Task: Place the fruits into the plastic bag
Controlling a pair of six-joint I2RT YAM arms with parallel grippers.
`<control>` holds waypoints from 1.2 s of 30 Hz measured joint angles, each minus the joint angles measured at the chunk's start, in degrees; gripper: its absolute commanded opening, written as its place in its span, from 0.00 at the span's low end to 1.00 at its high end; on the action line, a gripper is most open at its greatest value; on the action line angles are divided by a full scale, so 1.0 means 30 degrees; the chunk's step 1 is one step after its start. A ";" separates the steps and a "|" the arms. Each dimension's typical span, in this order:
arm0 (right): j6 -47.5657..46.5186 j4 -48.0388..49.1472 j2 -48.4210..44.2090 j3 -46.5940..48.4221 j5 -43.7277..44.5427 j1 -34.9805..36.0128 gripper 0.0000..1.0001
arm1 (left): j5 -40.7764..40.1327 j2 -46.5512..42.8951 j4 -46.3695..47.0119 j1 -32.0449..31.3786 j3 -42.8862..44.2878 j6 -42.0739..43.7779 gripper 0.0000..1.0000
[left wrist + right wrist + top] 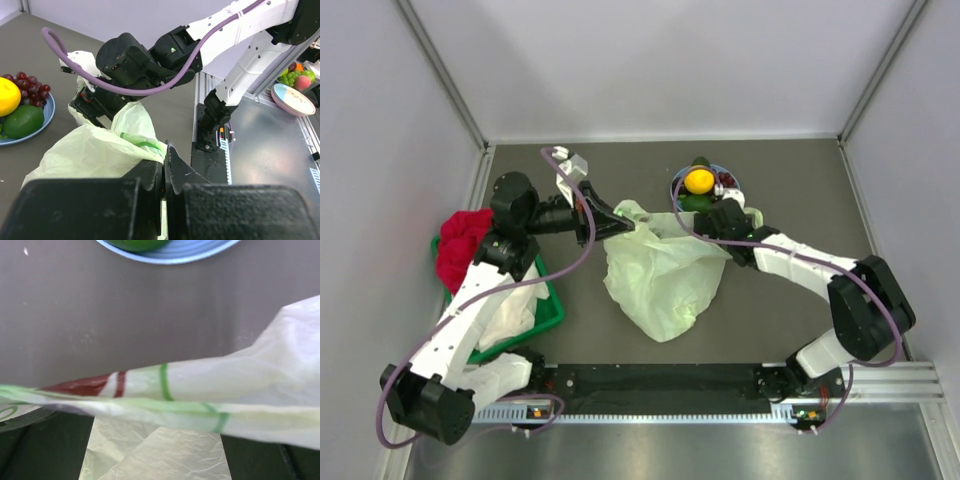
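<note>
1. Nearest the arm bases, the bag (pixel 660 275) lies slumped and crumpled on the table (pixel 800 190), with its mouth on the far side. No fruit shows through the plastic, so I judge it empty.
2. At the left corner of the mouth, the left gripper (pixel 608 222) has its jaws pressed together on the bag's rim and holds that edge well off the table.
3. At the right corner, the right gripper (pixel 718 222) has its jaws wide apart. A handle strip of the bag runs across the gap between them, and neither finger seems to be gripping it.
4. Farthest away, just beyond the right gripper, the plate (pixel 46 114) holds the citrus (pixel 699 181), grapes (pixel 31 86) and avocado (pixel 22 121), huddled together. A dark bit at the far rim is too small to name.
5. Judgement: no fruit is bagged yet. The mouth is held on one side only, so spreading it open and carrying every fruit across are both left to do.
</note>
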 measured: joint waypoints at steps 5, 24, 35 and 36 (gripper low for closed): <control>-0.0182 -0.0197 -0.0415 -0.0109 -0.0780 -0.0073 0.93 | -0.0721 -0.0058 -0.0510 0.0029 -0.0138 0.0386 0.00; 0.0845 0.1158 -0.4634 -0.1282 -0.7111 0.3818 0.92 | -0.7774 0.0896 -0.5763 0.0036 -0.0036 0.3956 0.00; -0.0517 0.1319 -0.9697 -0.1239 -0.4102 0.3832 0.93 | -1.0105 -0.0481 -0.6710 0.0036 -0.0044 0.4889 0.00; -0.0736 0.1049 -0.9887 -0.1064 -0.3570 0.3832 0.93 | -1.0382 -0.0590 -0.6761 0.0036 -0.0044 0.4962 0.00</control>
